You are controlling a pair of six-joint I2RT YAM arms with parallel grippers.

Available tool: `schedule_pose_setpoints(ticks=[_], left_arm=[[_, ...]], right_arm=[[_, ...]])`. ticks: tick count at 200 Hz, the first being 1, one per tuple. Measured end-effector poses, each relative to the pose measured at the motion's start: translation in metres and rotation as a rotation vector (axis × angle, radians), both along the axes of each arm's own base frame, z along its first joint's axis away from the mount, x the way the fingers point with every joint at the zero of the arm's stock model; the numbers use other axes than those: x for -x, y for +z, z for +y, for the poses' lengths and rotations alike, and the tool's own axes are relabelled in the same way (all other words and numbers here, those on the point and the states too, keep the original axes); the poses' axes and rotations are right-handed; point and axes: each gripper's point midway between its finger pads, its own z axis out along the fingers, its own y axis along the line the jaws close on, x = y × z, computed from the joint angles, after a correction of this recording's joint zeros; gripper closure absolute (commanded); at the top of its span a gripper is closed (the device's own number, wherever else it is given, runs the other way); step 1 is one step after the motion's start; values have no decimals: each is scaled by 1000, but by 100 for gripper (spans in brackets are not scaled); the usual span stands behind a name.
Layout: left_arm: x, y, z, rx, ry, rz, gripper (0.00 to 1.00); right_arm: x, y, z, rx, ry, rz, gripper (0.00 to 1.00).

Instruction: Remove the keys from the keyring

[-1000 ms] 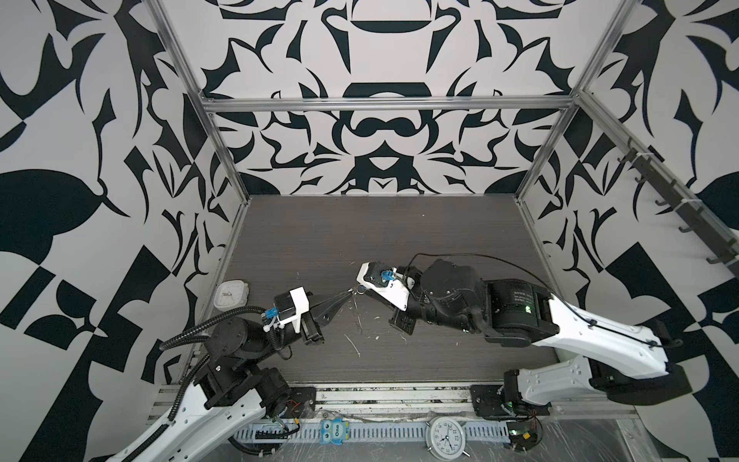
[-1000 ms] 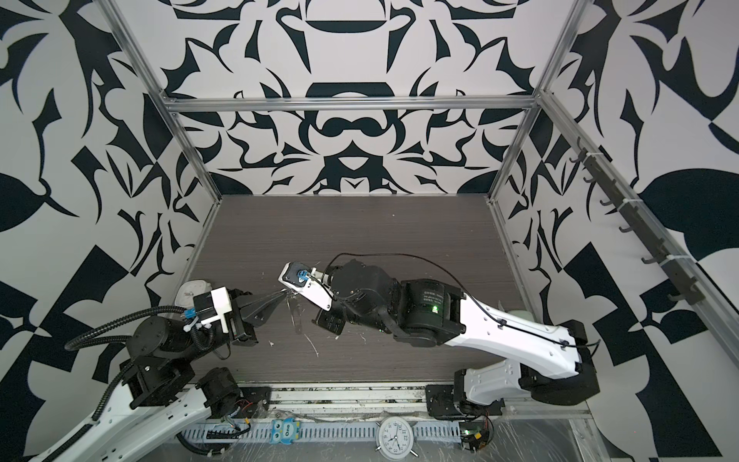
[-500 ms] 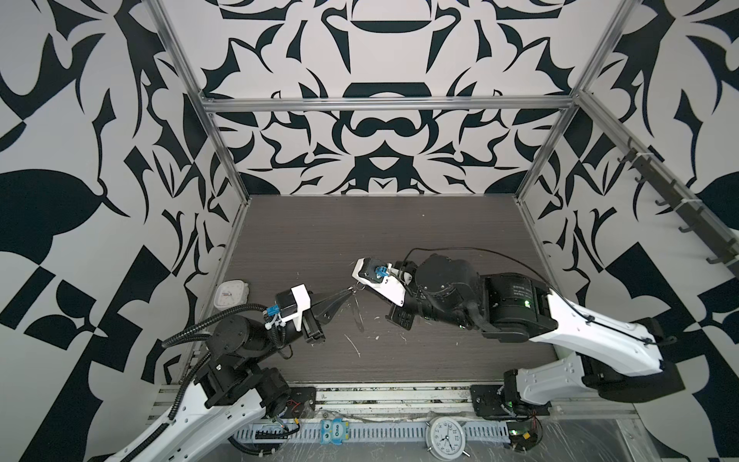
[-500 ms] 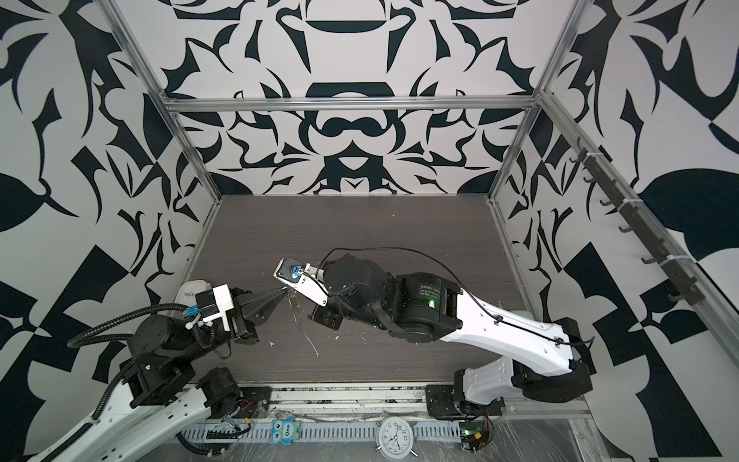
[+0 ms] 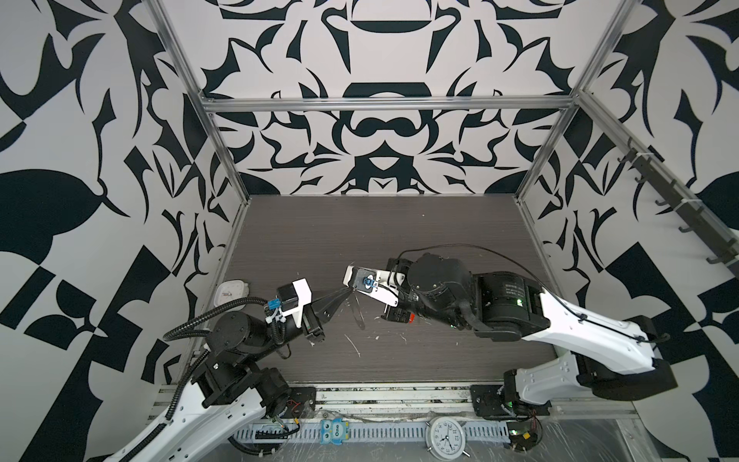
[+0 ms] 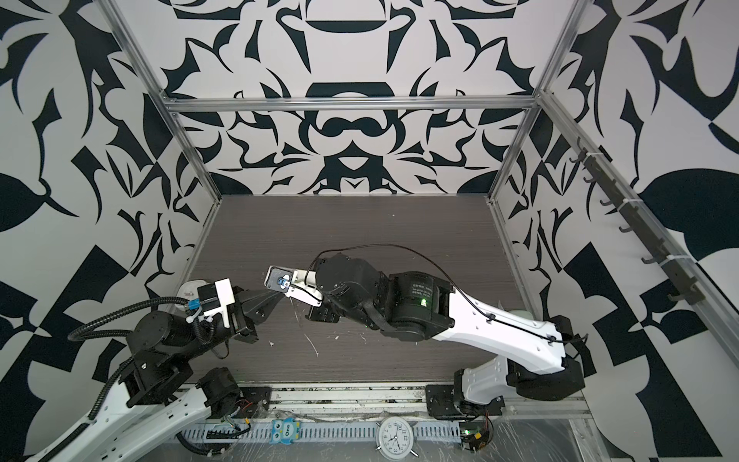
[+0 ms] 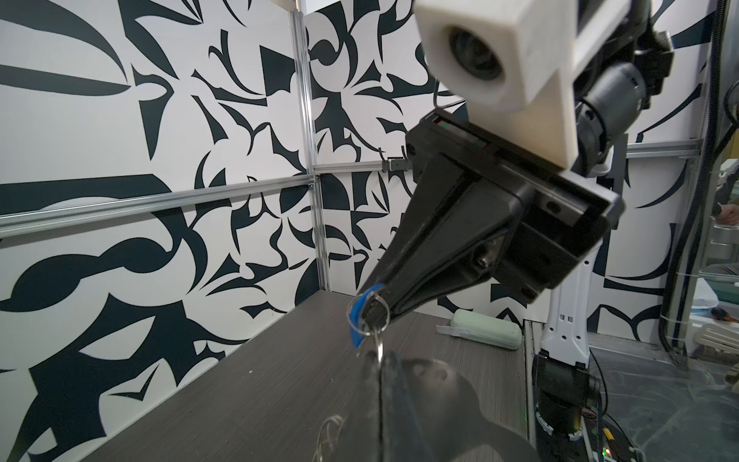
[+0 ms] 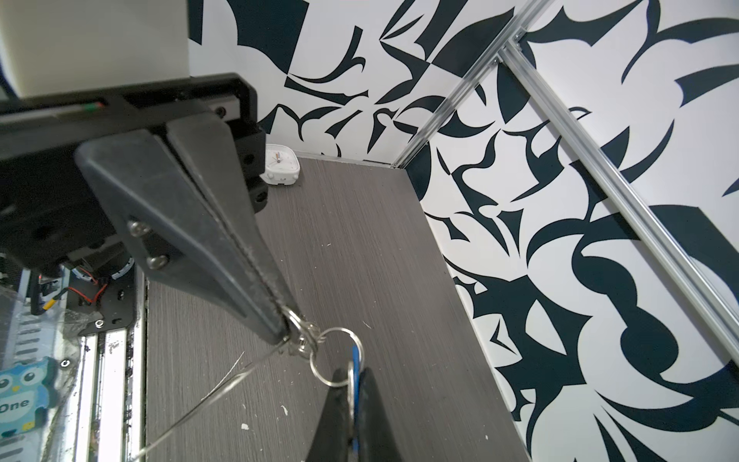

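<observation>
Right arm has crept left in both top views over the last second, so its wrist now sits close over the left gripper (image 5: 346,293) tip. The left arm has barely shifted.

Right wrist view, bottom centre: right gripper (image 8: 348,378) fingers (image 8: 332,416) are pressed together on the blue tag (image 8: 357,360), beside its split ring (image 8: 340,329). Just beyond, coming in from upper left, the left gripper's fingers (image 8: 192,248) are clamped shut on the keyring (image 8: 302,336) at its silver clips. The grey strap (image 8: 208,394) trails slack to lower left. The left wrist view agrees: blue tag pinched at frame centre.

My read: a 2-ended hold, all in the air, lower middle of the top views. Left anchors the clip end and right uses the tag as a handle, so the ring can be worked off the clips. The ring looks linked to the clips, so 0 keys freed. I can't place the red-orange-tagged key in any view.

Surface (image 5: 400,240): dark wood-grain with white flecks (image 5: 354,346) toward the bottom. A white clock (image 5: 232,294) sits at its left edge and a pale green case (image 7: 486,330) lies right of centre in the left wrist view. The front rail at frame bottom carries an owl figure (image 5: 335,431) and an alarm clock (image 5: 445,438).

Room: black-and-white patterned walls (image 5: 380,132), aluminium frame (image 5: 384,105), hook rail (image 5: 680,208) upper right.
</observation>
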Motion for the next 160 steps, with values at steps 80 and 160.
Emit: schedule_pose_setpoints(ticks=[80,160], left_arm=[[0,5,4,10,14,-4,100],[1,6,8,29,28,-40,100]], right_arm=[[2,11,6,24,36,-66,100],[9,9,6,-17,12,69,100]])
